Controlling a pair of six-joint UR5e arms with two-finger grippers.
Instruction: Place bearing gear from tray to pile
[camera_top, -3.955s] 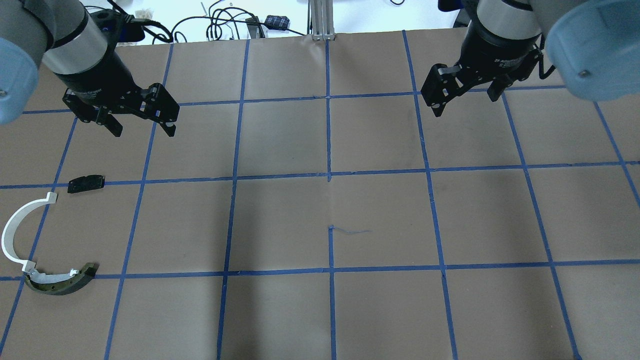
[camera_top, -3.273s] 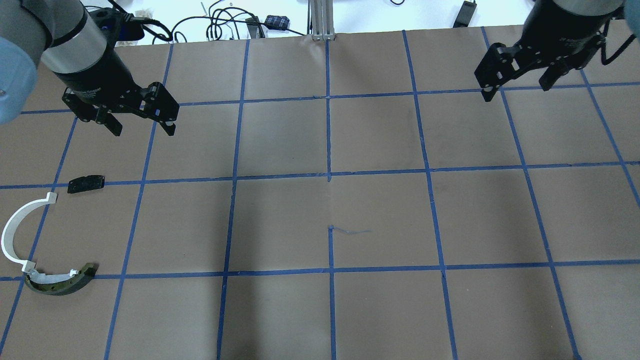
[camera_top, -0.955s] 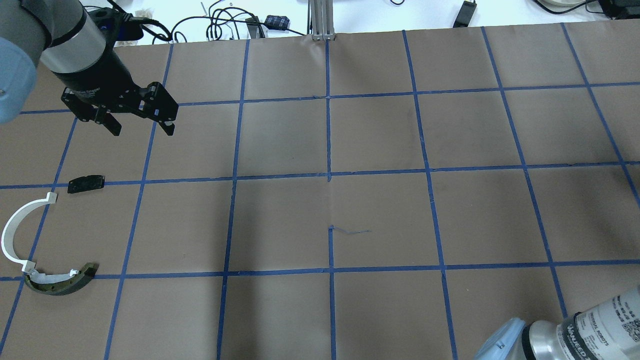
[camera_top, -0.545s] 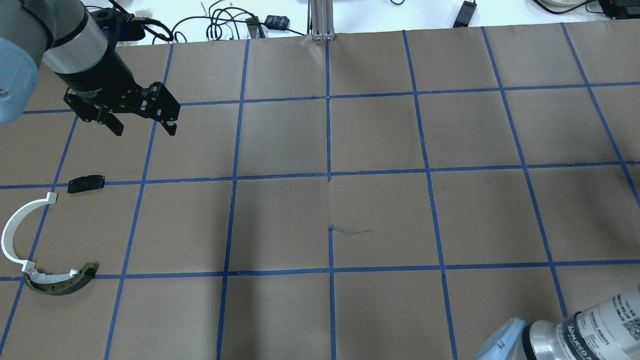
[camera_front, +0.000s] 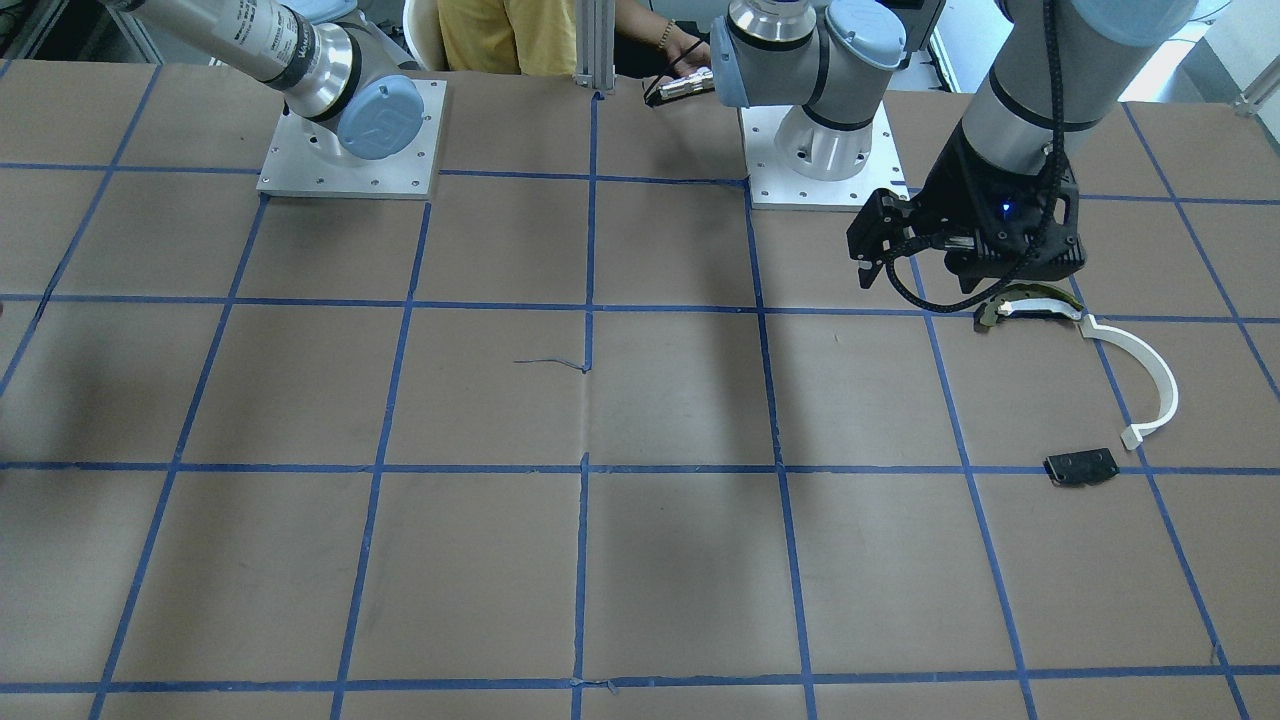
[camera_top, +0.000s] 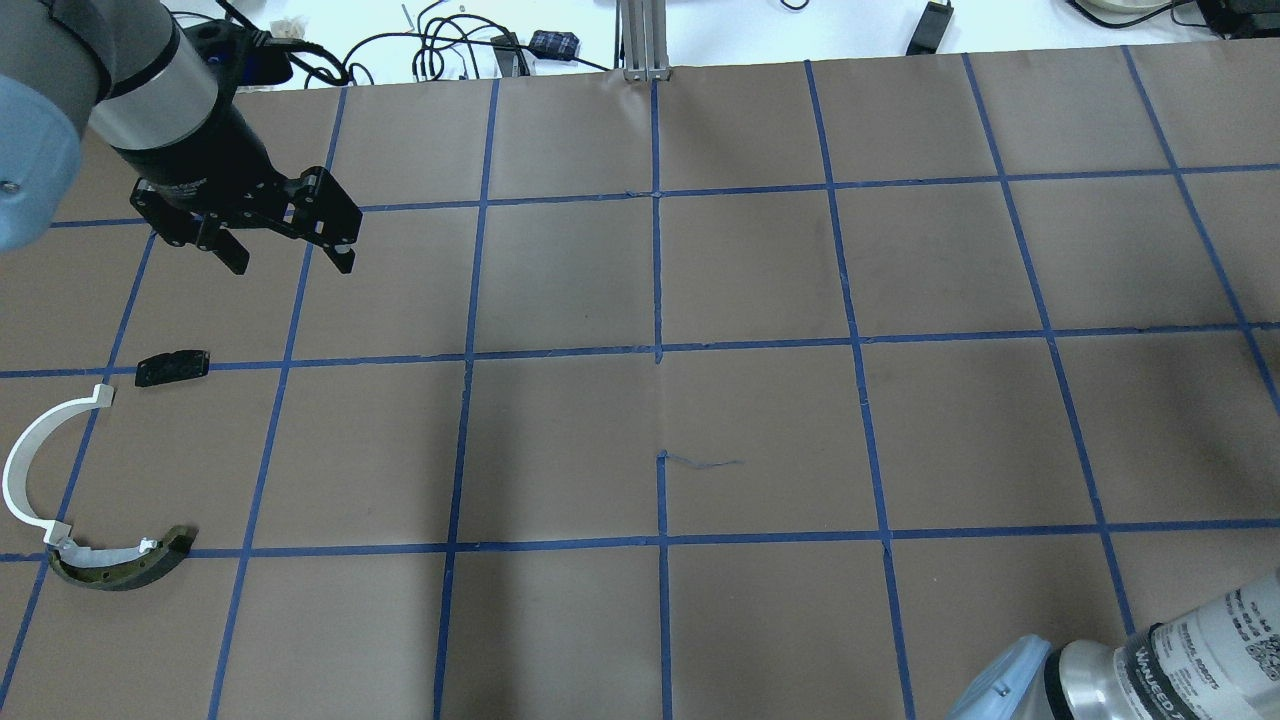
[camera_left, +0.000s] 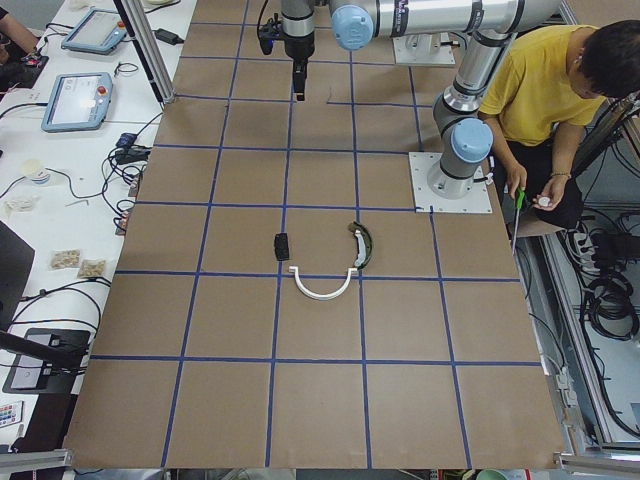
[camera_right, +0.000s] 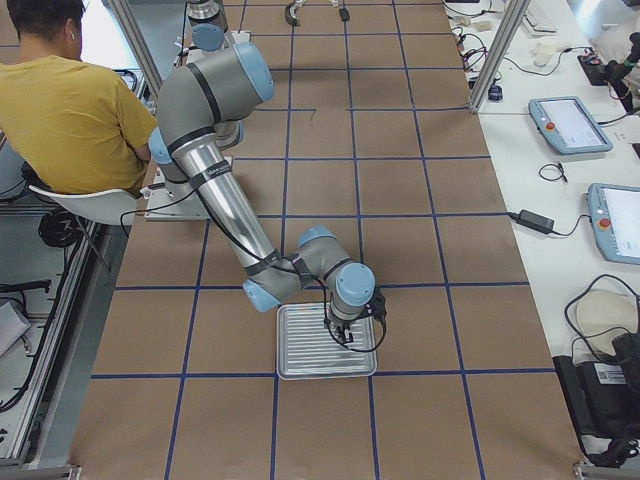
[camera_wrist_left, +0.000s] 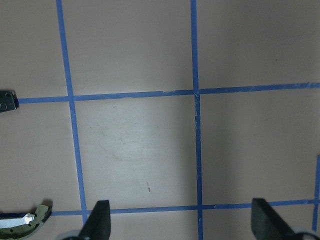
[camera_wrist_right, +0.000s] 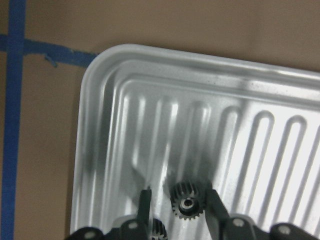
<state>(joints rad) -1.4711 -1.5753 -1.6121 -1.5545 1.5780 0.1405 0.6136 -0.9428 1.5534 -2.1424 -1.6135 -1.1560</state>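
A small dark toothed bearing gear (camera_wrist_right: 187, 200) lies on the ribbed silver tray (camera_wrist_right: 125, 100), which also shows in the exterior right view (camera_right: 300, 350). My right gripper (camera_wrist_right: 178, 197) is down in the tray with its jaws narrowed on either side of the gear. The right finger touches it and a gap remains on the left. The pile is a white curved strip (camera_top: 30, 460), a dark arc piece (camera_top: 120, 570) and a black plate (camera_top: 172, 367). My left gripper (camera_top: 290, 262) hangs open and empty above the table beyond the pile.
My right arm's elbow (camera_top: 1150, 660) fills the overhead view's lower right corner. A person in a yellow shirt (camera_right: 70, 100) sits behind the robot bases. Tablets and cables (camera_left: 75, 100) lie on the side bench. The tray lies on the table's right end.
My right arm swung from the far right of the table out of the overhead view; only its elbow shows now. In the last second the left gripper barely shifted.
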